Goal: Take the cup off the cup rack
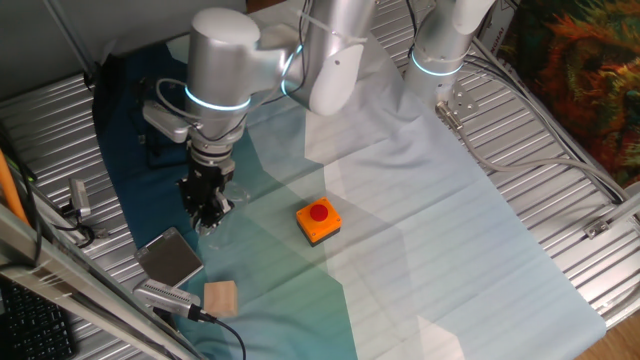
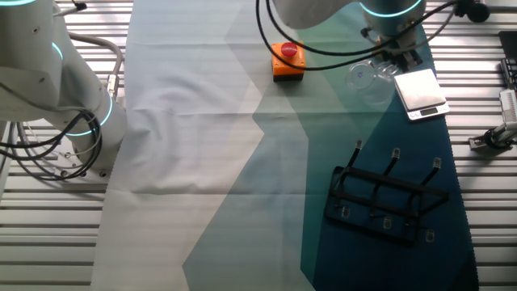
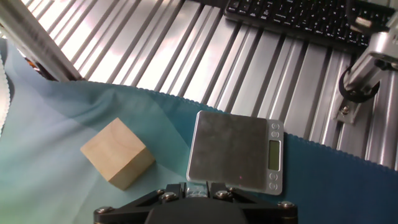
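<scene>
The clear, colourless glass mug with a handle is off the black thin-wire rack with upright pegs point(image 2: 386, 196): in the other fixed view it lies tilted on its side at the upper right of the frame, its long axis running roughly left to right, its round base toward the left and its handle at the two-finger claw point(image 2: 397, 63). The rack stands well apart, at the lower right, with every peg bare. In one fixed view the claw point(image 1: 208, 212) sits low over the teal cloth point(image 1: 280, 250), left of centre, the glass barely visible at its tips. I cannot tell whether the jaws clench the glass. I judge the task nearly complete; only setting down remains.
</scene>
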Available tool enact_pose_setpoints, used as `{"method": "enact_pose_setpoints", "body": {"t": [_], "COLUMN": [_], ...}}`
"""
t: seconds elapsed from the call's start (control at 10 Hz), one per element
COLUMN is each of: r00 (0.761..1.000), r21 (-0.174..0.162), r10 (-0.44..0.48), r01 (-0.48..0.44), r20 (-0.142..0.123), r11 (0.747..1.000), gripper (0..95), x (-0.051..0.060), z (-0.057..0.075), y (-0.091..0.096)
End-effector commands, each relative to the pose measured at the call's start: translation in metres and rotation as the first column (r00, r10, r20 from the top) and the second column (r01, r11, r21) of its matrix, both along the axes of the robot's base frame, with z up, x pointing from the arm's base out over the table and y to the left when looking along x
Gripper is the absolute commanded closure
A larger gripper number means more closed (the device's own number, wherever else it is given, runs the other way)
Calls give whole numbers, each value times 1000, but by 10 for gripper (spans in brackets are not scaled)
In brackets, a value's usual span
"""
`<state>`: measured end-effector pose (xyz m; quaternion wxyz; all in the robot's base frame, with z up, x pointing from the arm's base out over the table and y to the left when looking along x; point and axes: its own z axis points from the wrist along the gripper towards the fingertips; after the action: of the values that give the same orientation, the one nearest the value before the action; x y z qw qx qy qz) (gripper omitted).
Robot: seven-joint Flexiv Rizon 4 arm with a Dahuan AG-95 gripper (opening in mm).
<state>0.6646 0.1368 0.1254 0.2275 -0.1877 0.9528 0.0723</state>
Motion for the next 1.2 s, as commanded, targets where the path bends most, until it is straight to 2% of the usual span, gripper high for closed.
{"method": "enact_pose_setpoints", "body": {"t": [0.1,0.4,1.2], "r00": [1000,999,997], "r21": [8,24,19], "r10": [-13,-22,-24], "r01": [13,21,23], "r20": [19,43,73], "r11": [1000,999,1000], "gripper": [950,950,950], "x": [1,1,2], "z": [-1,-1,-1], "y": [-1,0,0]}}
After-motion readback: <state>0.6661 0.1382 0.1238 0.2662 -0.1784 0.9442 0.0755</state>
